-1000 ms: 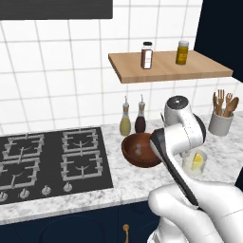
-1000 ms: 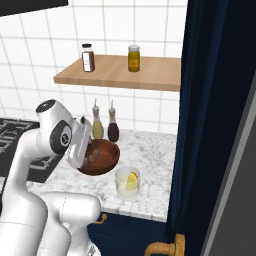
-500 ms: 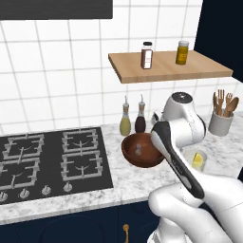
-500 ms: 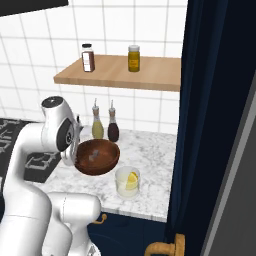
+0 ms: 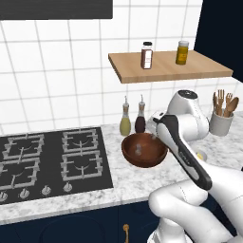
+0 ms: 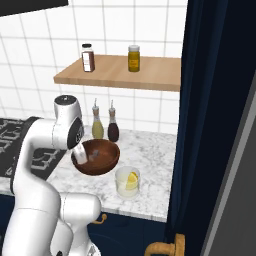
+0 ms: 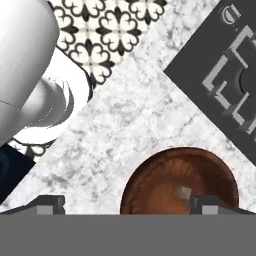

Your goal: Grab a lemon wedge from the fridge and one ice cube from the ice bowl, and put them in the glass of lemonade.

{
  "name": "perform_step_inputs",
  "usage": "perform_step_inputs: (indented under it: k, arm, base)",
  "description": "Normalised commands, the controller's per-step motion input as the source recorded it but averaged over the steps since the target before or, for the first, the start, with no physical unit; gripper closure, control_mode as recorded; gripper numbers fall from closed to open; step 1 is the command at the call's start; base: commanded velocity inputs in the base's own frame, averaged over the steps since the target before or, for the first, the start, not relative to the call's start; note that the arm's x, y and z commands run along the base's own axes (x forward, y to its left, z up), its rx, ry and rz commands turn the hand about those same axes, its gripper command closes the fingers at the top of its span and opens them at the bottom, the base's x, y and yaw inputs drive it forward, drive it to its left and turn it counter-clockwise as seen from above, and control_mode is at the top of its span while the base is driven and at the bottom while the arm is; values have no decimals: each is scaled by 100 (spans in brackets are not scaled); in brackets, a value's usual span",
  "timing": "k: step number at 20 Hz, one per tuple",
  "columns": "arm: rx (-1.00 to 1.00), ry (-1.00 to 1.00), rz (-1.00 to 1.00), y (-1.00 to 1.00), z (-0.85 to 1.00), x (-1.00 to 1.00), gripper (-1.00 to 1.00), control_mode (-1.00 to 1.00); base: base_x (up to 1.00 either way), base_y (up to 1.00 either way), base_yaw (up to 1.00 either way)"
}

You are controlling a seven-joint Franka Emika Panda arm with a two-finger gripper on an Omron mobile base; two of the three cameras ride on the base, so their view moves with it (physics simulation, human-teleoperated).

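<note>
Your gripper (image 7: 125, 206) hangs spread wide above the ice bowl (image 7: 150, 182); the ice cube (image 7: 185, 192) sits off-centre, so you could miss it.

Looking straight down along the hand, the ice bowl (image 7: 180, 181) sits on the grey-veined marble counter (image 7: 125, 120), its dark reddish-brown hollow cut off at the bottom of the view. One pale ice cube (image 7: 185, 192) lies in it. The fingers (image 7: 207, 202) stand wide apart, one tip over the bowl's hollow. The black hob (image 7: 225, 75) lies beyond, and patterned floor tile (image 7: 115, 25) past the counter's edge.
</note>
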Motion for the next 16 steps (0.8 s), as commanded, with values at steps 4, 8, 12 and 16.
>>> perform_step_inputs:
  k: [4, 8, 12, 16]
  arm:
    - [-28, 0, 49, 0, -25, 0, -100, -100]
    - [-17, 0, 40, 1, -5, 2, -100, -100]
    - [-2, -3, 20, 9, 0, 4, -100, -100]
    - [0, -23, 2, 5, -9, 5, -100, -100]
  base:
    - [0, 0, 0]
    - [0, 0, 0]
    - [0, 0, 0]
    - [0, 0, 0]
